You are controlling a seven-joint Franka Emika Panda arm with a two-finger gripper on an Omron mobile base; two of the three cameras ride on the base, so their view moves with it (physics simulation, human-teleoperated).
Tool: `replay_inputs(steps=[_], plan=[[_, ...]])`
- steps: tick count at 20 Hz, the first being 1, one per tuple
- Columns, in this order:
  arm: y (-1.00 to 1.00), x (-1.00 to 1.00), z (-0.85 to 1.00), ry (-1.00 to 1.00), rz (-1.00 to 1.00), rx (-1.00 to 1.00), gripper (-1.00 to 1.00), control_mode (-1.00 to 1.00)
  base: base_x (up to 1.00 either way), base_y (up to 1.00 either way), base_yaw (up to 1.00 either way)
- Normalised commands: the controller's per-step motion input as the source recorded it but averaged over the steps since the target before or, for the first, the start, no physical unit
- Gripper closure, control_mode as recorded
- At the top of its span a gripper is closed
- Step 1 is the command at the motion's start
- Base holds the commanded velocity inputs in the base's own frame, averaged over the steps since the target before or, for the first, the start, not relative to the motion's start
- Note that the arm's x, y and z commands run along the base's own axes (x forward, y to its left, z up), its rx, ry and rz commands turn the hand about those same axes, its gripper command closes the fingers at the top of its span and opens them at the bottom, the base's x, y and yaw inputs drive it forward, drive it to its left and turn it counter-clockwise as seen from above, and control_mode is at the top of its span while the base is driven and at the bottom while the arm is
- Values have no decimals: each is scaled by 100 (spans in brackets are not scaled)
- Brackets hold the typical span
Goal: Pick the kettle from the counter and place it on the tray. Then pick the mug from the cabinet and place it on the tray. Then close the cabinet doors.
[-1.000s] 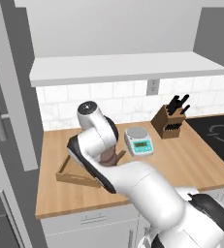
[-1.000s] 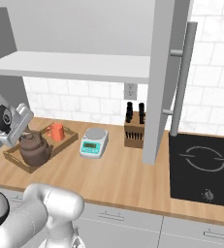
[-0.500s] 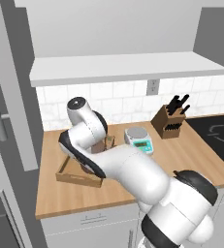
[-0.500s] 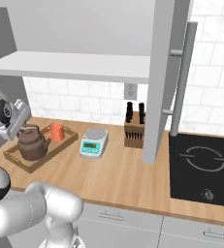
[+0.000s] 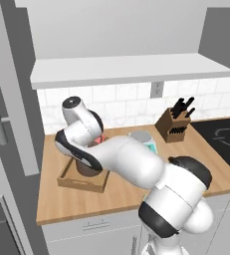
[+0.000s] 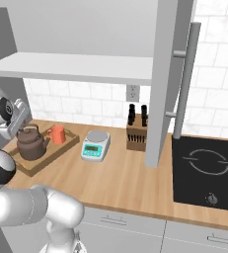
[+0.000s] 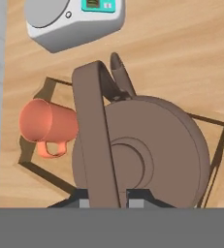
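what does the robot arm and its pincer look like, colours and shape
The arm is made of thick, rounded, glossy white segments joined by dark grey to black bands at the joints, with bulbous elbows. One rounded end cap carries a dark circular disc. No cables or markings are visible. The pincer ends in two small dark fingertips.

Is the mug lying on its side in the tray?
No: in the right base view the mug stands upright in the tray, beside the kettle.
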Motion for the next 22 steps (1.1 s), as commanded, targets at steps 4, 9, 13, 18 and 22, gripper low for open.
replay_inputs(steps=[4, 9, 13, 18, 22], plan=[[7, 11, -15, 8, 0, 0, 100, -100, 0, 0, 0], [0, 0, -21, 7, 0, 0, 100, -100, 0, 0, 0], [0, 0, -25, 6, 0, 0, 100, -100, 0, 0, 0], [0, 0, -28, 5, 0, 0, 100, -100, 0, 0, 0], [0, 0, -30, 3, 0, 0, -100, -100, 0, 0, 0]])
